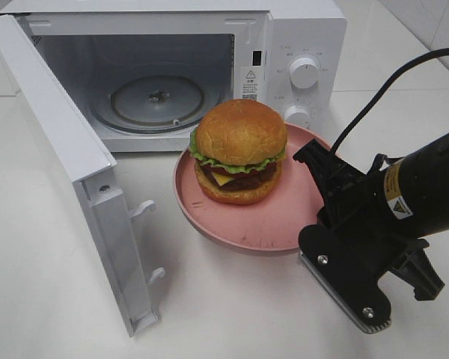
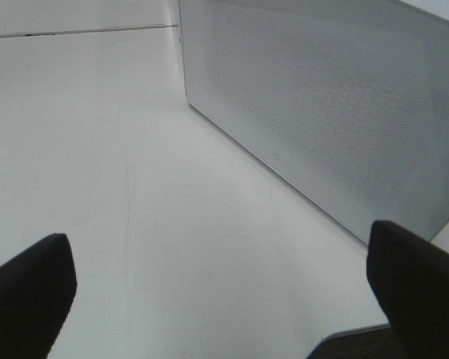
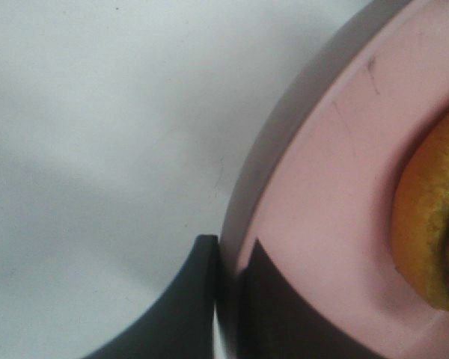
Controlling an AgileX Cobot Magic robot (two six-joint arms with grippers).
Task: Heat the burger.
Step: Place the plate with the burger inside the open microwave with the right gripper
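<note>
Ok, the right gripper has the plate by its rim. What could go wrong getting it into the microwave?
1. The right gripper pinches the plate at one edge only, so the plate may tip and the loose burger could slide.
2. The plate looks nearly as wide as the microwave opening, so its rim might clip the frame or the open door.

Glossy-bunned burger (image 1: 239,153), matt pink plate (image 1: 269,217), smooth table (image 1: 232,307)
</note>
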